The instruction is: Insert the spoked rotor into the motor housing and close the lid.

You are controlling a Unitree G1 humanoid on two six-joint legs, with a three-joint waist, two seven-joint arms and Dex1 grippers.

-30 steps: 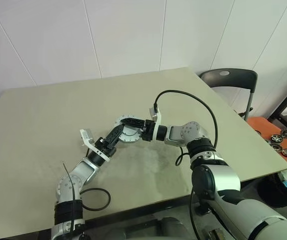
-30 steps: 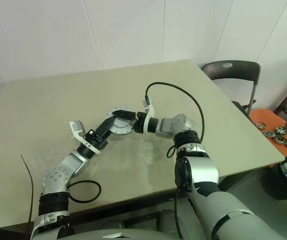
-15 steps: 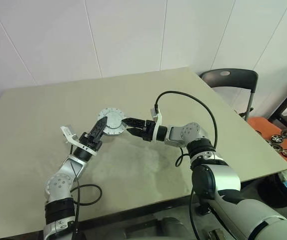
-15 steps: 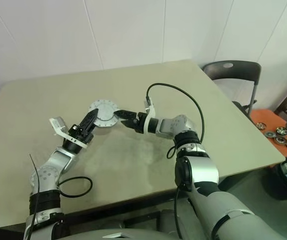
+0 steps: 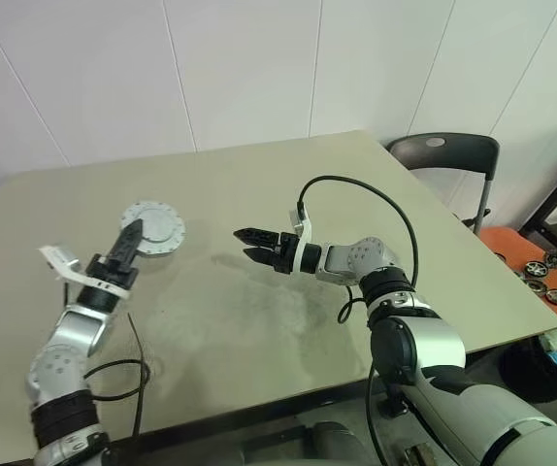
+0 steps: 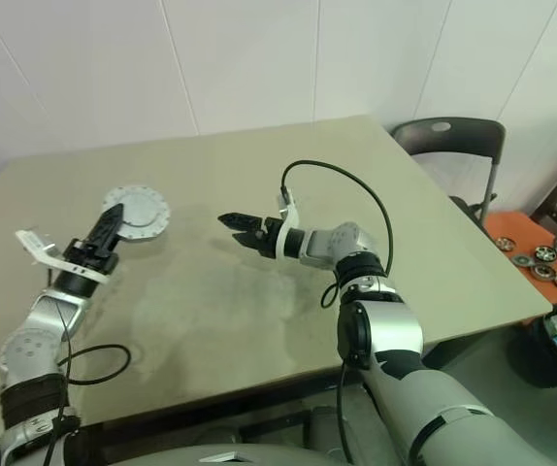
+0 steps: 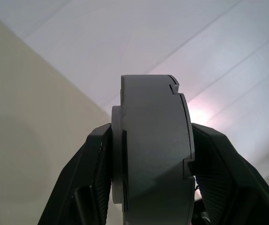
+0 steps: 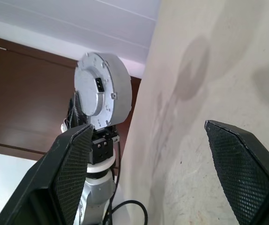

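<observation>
The motor housing (image 5: 152, 229), a short round silvery drum that appears already closed, has travelled away from the middle of the table (image 5: 356, 194) toward its left side since a second ago. It is held in the air above the surface, clamped across its thickness between the two black fingers of the left gripper (image 5: 128, 239). The handover looks finished, so assembly seems done or nearly so. The drum stands on edge, tilted, one flat face turned up toward the head cameras, its short axis running across the fingers. The right gripper (image 5: 249, 245) waits over the table's middle, jaws spread wide and empty, pointing toward the housing, well apart from it.
</observation>
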